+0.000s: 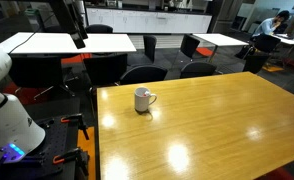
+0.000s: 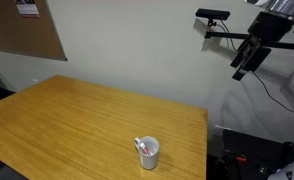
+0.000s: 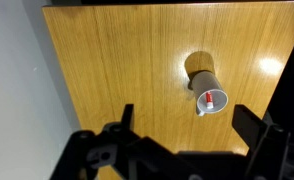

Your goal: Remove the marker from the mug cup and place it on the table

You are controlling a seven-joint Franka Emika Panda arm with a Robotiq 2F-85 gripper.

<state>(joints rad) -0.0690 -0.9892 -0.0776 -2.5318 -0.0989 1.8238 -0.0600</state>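
Gripper (image 3: 184, 118) spread wide, empty, above one mug cup (image 3: 201, 72) holding one marker (image 3: 208, 99).

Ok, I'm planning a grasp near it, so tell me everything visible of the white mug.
The small white cylindrical mug stands upright on the glossy honey-coloured wooden table, near one edge. It looks ceramic, with a loop handle on one side. A slim red marker leans inside it. Nothing else touches it.

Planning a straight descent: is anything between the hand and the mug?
Nothing: in the wrist view, only bare table shows between the open hand and the mug holding the marker.
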